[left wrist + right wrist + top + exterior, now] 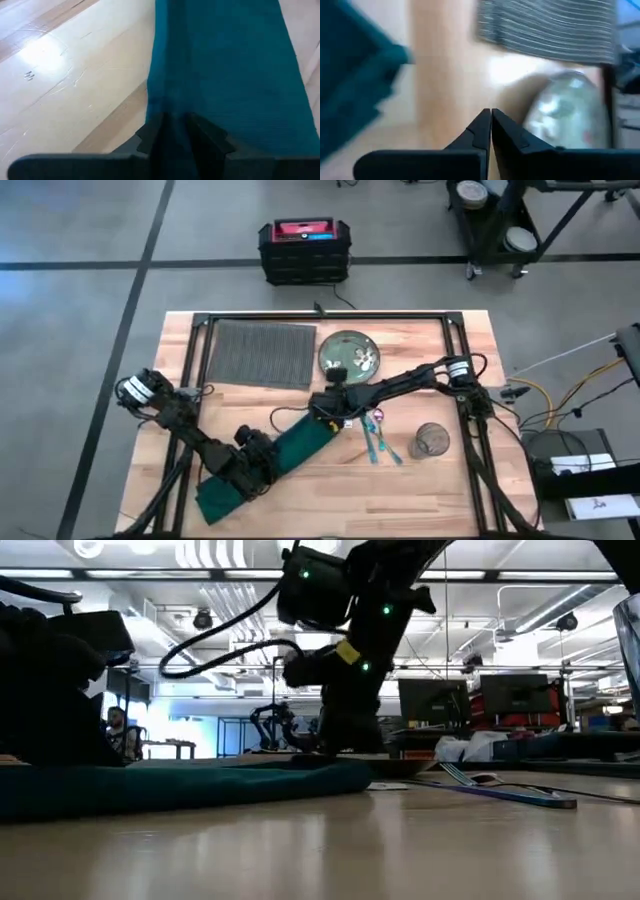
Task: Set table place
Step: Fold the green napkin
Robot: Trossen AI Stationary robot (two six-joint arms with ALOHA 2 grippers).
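A dark green napkin (300, 442) lies as a long folded strip slanting across the table (420, 480), from the near left toward the middle. My left gripper (258, 467) is shut on it partway along. My right gripper (333, 408) stands shut at the napkin's far end, with nothing between its fingers (485, 125). The place, a grey ribbed mat (260, 352), lies flat at the far left of the table. A plate (348, 352) sits just right of it. My left gripper pinches a raised ridge of the napkin (172, 107) between its two fingers, coming down on it at a slant. The cloth runs away from the fingers along the table (225, 60) and lies on the wood; how many layers I cannot tell. My right gripper stands low by the napkin's far end (330, 762); whether it touches the cloth I cannot tell.
Cutlery with blue handles (378, 438) lies right of the napkin's far end, and a glass (432, 440) stands farther right. A black frame rail (320, 318) runs along the table's far edge. Bare wood shows at the near right.
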